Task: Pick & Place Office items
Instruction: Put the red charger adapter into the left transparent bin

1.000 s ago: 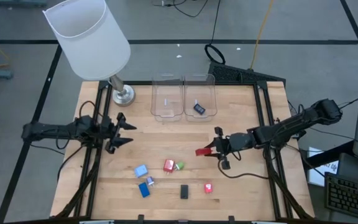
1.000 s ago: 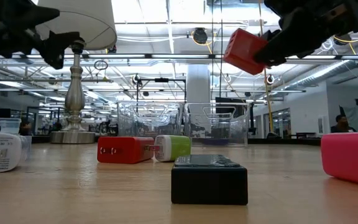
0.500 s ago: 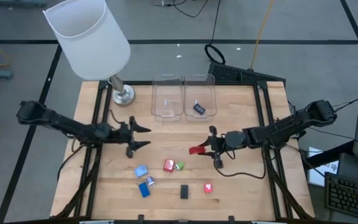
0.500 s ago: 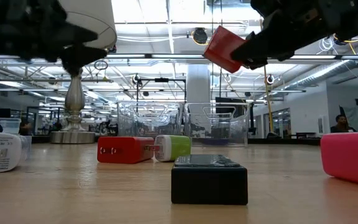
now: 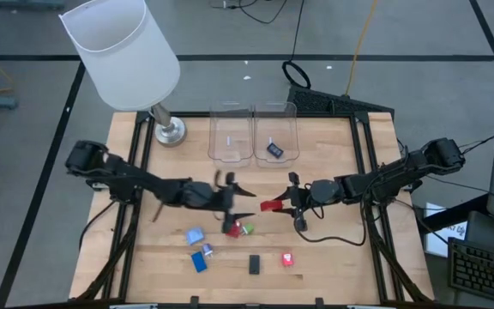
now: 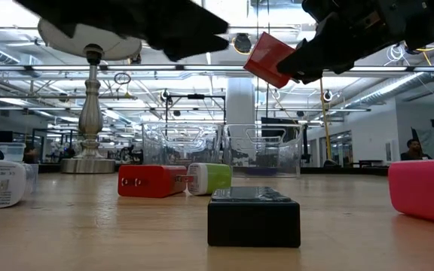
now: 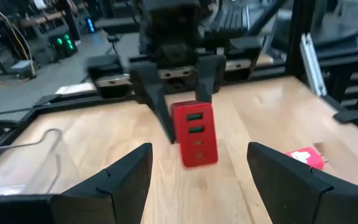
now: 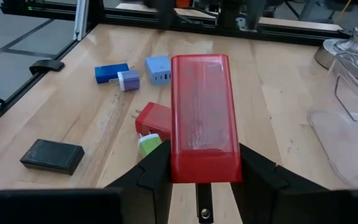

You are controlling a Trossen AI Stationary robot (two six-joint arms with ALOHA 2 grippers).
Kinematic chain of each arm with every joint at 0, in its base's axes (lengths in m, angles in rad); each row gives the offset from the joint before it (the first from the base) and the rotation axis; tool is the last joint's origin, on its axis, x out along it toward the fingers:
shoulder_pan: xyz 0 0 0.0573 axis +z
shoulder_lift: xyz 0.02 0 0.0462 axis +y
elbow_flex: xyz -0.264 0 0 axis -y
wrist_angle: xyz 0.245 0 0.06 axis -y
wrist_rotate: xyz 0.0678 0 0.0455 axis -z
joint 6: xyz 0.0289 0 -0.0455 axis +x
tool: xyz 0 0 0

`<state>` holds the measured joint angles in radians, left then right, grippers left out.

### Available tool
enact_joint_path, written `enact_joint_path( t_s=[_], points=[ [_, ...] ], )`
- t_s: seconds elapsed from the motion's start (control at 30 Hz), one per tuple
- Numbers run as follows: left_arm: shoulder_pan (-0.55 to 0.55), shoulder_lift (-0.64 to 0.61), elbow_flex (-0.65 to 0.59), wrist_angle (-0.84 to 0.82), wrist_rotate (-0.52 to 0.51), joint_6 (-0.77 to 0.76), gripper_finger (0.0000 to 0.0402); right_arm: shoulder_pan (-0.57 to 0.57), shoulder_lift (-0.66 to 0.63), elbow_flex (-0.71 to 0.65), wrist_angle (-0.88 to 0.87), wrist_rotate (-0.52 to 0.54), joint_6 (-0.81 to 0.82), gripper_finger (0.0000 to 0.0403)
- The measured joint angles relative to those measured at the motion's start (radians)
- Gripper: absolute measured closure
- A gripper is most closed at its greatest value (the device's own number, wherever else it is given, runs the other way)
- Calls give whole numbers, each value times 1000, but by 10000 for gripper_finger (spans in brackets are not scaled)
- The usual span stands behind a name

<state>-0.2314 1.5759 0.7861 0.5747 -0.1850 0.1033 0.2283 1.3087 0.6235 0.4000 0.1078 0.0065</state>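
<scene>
My right gripper (image 5: 288, 205) is shut on a red block (image 5: 272, 207), which hangs in the air over the table's middle and also shows in the low view (image 6: 270, 59). My left gripper (image 5: 239, 200) is open and reaches in from the left. In its wrist view its fingers (image 7: 199, 152) spread wide in front of that red block (image 7: 194, 134). Below them on the wood lie a red piece (image 5: 232, 228), a green one (image 5: 248, 229), a light blue one (image 5: 194, 235), a dark blue one (image 5: 199, 262), a black one (image 5: 254, 264) and a pink-red one (image 5: 287, 258). My right gripper pinches the red block by its near end (image 8: 201, 163) between the two fingers (image 8: 157, 171). The fingers come level from the table's right side and lie along the block. The block sticks out ahead of the fingertips, lifted clear of the table and tilted in the low view.
Two clear bins (image 5: 231, 137) (image 5: 278, 129) stand at the far side; the right one holds a dark piece (image 5: 274, 149). A big white-shaded lamp (image 5: 123, 51) rises at the far left corner. Bare wood lies at the near right.
My left arm has swung out from the table's left edge toward the middle, and its open gripper now sits close to the red block. My right gripper has carried the red block a little toward the left, then held still.
</scene>
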Motion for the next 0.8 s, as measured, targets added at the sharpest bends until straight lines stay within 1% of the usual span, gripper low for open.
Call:
enact_joint_path(
  t_s=[0.1, 0.2, 0.27, 0.33, 0.47, 0.63, 0.8],
  points=[
    [1, 64, 95, -74, 0, 0, 135, 0, 0, 0, 0, 0, 0, 280],
    [3, 103, 159, -142, 0, -1, 135, 0, 0, 0, 0, 0, 0, 280],
    [3, 121, 185, -147, -3, -2, 135, 0, 0, 0, 0, 0, 0, 280],
    [3, 131, 206, -144, -28, -3, 135, 0, 0, 0, 0, 0, 0, 280],
    [6, 140, 220, -146, -88, -13, 135, 0, 0, 0, 12, 0, 0, 280],
    [25, 153, 220, -147, -80, -61, 135, 5, 0, 0, 59, 0, -22, 280],
    [39, 160, 220, -141, -72, -97, 135, 8, 0, 0, 60, 7, -26, 280]
  ],
)
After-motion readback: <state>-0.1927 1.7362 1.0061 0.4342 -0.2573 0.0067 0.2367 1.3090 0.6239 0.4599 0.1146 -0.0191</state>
